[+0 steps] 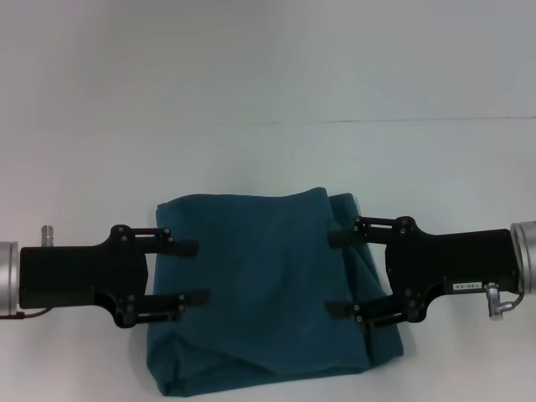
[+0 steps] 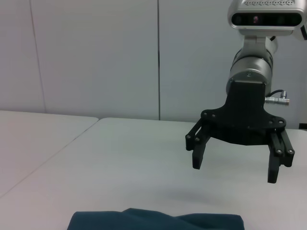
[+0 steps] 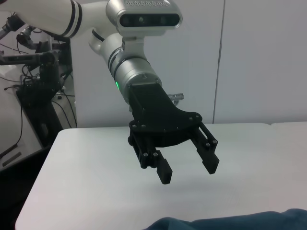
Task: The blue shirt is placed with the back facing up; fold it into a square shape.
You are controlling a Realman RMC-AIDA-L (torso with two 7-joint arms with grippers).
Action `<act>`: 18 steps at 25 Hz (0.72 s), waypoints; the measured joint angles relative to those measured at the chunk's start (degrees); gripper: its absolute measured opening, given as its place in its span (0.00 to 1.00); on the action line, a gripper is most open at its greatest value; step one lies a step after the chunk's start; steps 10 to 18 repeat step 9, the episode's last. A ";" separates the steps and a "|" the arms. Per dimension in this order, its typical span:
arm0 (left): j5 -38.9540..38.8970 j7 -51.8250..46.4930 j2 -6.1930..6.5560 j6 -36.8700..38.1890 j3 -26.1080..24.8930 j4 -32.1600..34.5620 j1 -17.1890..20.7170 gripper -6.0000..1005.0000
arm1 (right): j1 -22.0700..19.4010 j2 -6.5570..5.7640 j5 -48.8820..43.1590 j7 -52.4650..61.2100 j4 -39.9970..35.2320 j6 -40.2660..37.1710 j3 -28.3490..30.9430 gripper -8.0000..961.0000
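Folded blue shirt (image 1: 268,293) lies between left gripper (image 1: 194,273) and right gripper (image 1: 333,275), both with fingers spread, holding nothing, above its side edges

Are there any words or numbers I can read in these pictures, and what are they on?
No text can be read anywhere.
The right gripper has a small white label on its black body in the head view, but its print is too small and blurred to read.
The blue shirt is plain, with no print.
The left gripper and the white table show no writing.
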 joint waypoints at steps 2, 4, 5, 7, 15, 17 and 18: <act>-0.03 0.00 0.03 -0.19 0.00 0.00 -0.01 0.65 | 0.01 0.05 0.00 -0.04 0.01 0.00 0.09 0.98; -0.05 0.00 0.04 -0.29 0.00 -0.01 -0.06 0.65 | 0.01 0.07 0.00 -0.06 0.01 0.03 0.10 0.98; -0.05 0.00 0.04 -0.30 0.00 -0.01 -0.07 0.65 | 0.01 0.07 0.00 -0.08 0.01 0.06 0.10 0.98; -0.05 0.03 0.06 -0.34 0.00 -0.01 -0.15 0.65 | 0.01 0.08 0.00 -0.11 0.02 0.17 0.10 0.98; -0.06 0.09 0.07 -0.39 0.00 0.00 -0.19 0.65 | 0.01 0.07 -0.01 -0.11 0.01 0.16 0.10 0.98; -0.06 0.09 0.07 -0.39 0.00 0.00 -0.19 0.65 | 0.01 0.07 -0.01 -0.11 0.01 0.16 0.10 0.98; -0.06 0.09 0.07 -0.39 0.00 0.00 -0.19 0.65 | 0.01 0.07 -0.01 -0.11 0.01 0.16 0.10 0.98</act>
